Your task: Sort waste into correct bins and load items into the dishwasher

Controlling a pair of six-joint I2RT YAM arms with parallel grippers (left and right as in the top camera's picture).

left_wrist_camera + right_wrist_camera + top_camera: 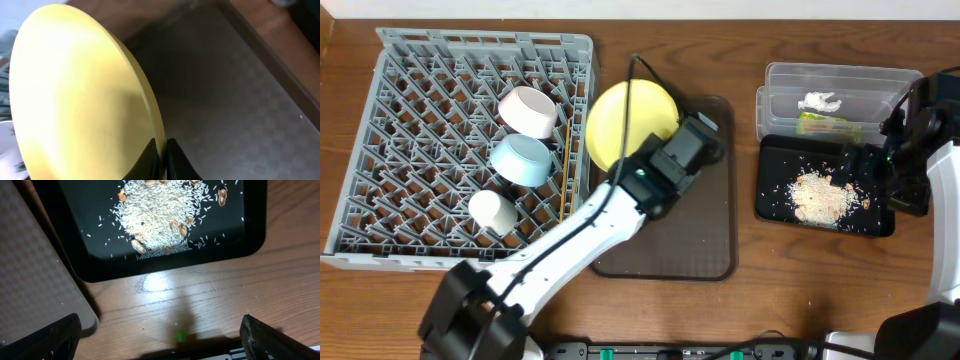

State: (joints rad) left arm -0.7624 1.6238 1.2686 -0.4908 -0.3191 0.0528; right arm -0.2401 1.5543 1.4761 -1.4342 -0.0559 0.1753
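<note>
- Grey dish rack (410,130) at the far left: already loaded with the cream-white bowl (528,110), light-blue bowl (520,160), small white cup (490,210) and chopsticks (563,170) along its right side. Free pegs at its far right corner.
- Left arm (570,235): reaching from the near edge diagonally far and right, across the brown serving tray (690,240).
- Yellow plate (80,100): last dish outside the rack, held nearly flat over the serving tray's far left corner, just beside the rack's right wall. Judged mid-transfer. Calls next for a short carry leftward, turned up on edge, then a lowering between upright pegs clear of the chopsticks.
- Black tray (765,205) at the right: heaped with beige food bits (823,197). Snack wrapper (825,122) and white scrap (818,101) in the clear tub (780,80) behind it. Apparently finished as far as waste goes.
- Left gripper (162,157): pinching the plate's rim, one finger on each face.
- Right gripper (160,340): spread wide, empty, over bare wood by the black tray's near edge.
</note>
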